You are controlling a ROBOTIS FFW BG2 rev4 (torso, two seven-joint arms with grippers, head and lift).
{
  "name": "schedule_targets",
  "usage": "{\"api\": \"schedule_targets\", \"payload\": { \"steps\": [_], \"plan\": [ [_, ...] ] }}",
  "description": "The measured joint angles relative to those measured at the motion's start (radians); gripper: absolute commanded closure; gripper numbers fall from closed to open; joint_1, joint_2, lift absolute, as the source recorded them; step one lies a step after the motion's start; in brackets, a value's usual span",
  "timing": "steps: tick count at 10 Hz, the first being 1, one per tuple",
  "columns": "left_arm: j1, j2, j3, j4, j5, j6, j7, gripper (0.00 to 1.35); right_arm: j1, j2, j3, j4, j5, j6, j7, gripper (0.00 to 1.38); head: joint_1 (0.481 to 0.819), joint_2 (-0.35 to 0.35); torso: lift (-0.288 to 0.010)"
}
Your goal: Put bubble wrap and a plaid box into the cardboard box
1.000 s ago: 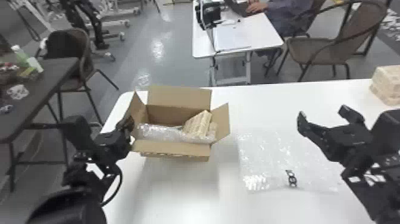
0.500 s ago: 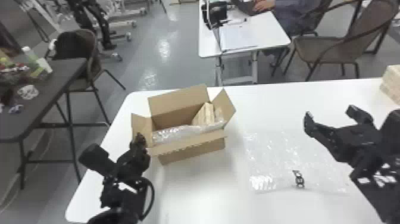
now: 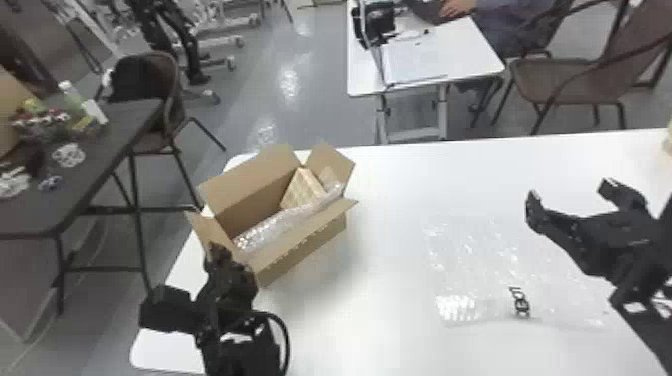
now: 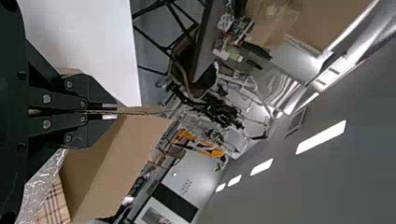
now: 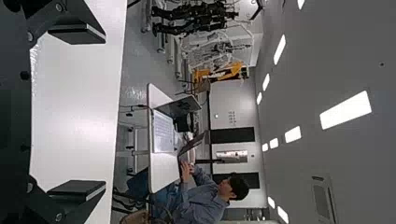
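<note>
So right now the left hand (image 3: 220,252) is closed up narrow, pinching the flap (image 3: 207,230) at the left end of the cardboard box (image 3: 300,255); the left wrist view shows that flap edge sandwiched between its fingers. The right hand (image 3: 572,200) is spread wide with nothing in it, sitting over on the right side of the white surface (image 3: 395,175). The box is open on top, flaps sticking out, and it's sitting at an angle near the left end of the surface. Compared with a second ago it's been turned, since it was pretty much square to the far edge then and now its left end is closer to the robot. The plaid box (image 3: 300,190) is already inside, tilted toward the right end, and there's bubble wrap (image 3: 270,232) in there too, stretched along the near side. Another clear bubble wrap sheet (image 3: 475,270), with some dark print on it, is lying flat on the surface between the cardboard box and the right hand.
</note>
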Motion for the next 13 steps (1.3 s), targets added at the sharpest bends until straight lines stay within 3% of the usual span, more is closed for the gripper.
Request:
{"api": "schedule_targets", "payload": {
  "steps": [3,5,6,7,8,9,10,11,12,13],
  "plan": [
    [0.033,-0.004,-0.044,0.010,-0.078,-0.141,0.203,1.21,-0.002,0.000,0.000,0.000,0.003,0.004,0.005,0.19,0.695,0.333,-0.108],
    [0.034,-0.007,-0.082,0.033,-0.071,-0.186,0.241,1.21,-0.002,0.000,0.000,0.000,0.007,0.005,0.011,0.19,0.695,0.326,-0.108],
    [0.027,-0.006,-0.096,0.046,-0.077,-0.206,0.255,1.01,-0.003,0.000,0.000,0.000,0.008,0.005,0.014,0.19,0.695,0.324,-0.108],
    [0.018,-0.005,-0.102,0.064,-0.085,-0.231,0.257,0.35,-0.005,0.000,0.000,0.000,0.010,0.005,0.022,0.19,0.695,0.322,-0.108],
    [0.008,0.005,-0.109,0.083,-0.087,-0.264,0.257,0.00,-0.006,0.000,0.000,0.001,0.013,0.007,0.027,0.19,0.695,0.325,-0.108],
    [0.002,0.023,-0.120,0.097,-0.088,-0.289,0.257,0.07,-0.007,0.000,0.000,0.001,0.015,0.008,0.029,0.19,0.695,0.327,-0.108],
    [-0.001,0.040,-0.126,0.105,-0.105,-0.307,0.281,0.30,-0.007,0.000,0.000,0.002,0.017,0.009,0.030,0.19,0.695,0.331,-0.108],
    [-0.003,0.043,-0.113,0.114,-0.155,-0.333,0.307,0.44,-0.007,0.000,0.000,0.001,0.020,0.009,0.030,0.19,0.695,0.340,-0.108],
    [0.001,0.026,-0.064,0.115,-0.240,-0.349,0.321,0.50,-0.007,0.000,0.000,0.000,0.021,0.009,0.030,0.19,0.695,0.348,-0.108],
    [0.013,-0.006,0.014,0.098,-0.353,-0.350,0.325,0.49,-0.005,0.000,0.000,-0.002,0.022,0.008,0.030,0.19,0.695,0.350,-0.108]
  ]
}}
